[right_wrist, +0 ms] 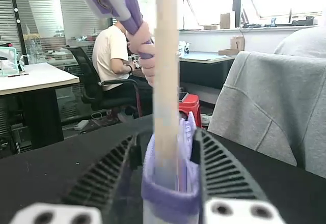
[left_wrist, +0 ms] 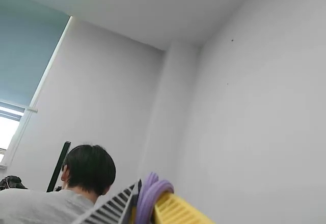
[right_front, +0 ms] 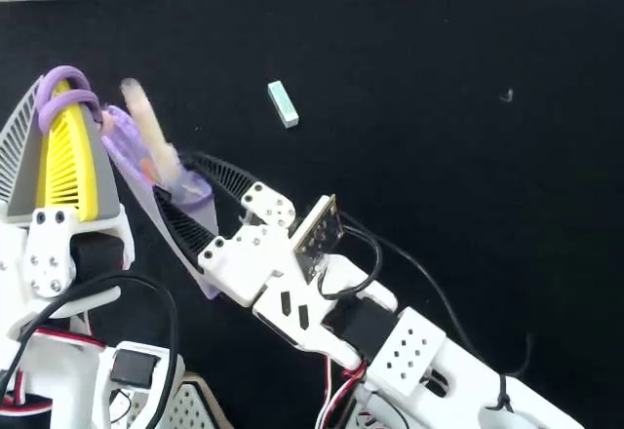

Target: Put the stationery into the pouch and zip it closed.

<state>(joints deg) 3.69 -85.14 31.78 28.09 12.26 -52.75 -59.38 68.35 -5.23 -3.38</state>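
- The right jaws are opening around a translucent lilac pouch (right_wrist: 168, 196) with a darker purple rim, and their black ribbed fingers (right_wrist: 224, 173) are on either side of it.
- A pale cream pen (right_wrist: 166, 81) stands upright in the pouch between those fingers, with most of its length sticking out above the rim.
- In the high view the pouch (right_front: 125, 146) is stretched between the two arms, and the pen (right_front: 146, 122) slants out of it.
- The left jaws are one yellow finger (right_front: 68, 151) and one grey ribbed finger (right_front: 19, 132). They grasp a thick purple loop (right_front: 63, 83) at the pouch's other end (the left wrist view also has the loop (left_wrist: 150, 191) pinched between the two fingers).
- The pouch's zip is open.
- A small mint-green block eraser (right_front: 283, 103) lies on the black table (right_front: 439, 107), well apart from the pouch and from both arms.
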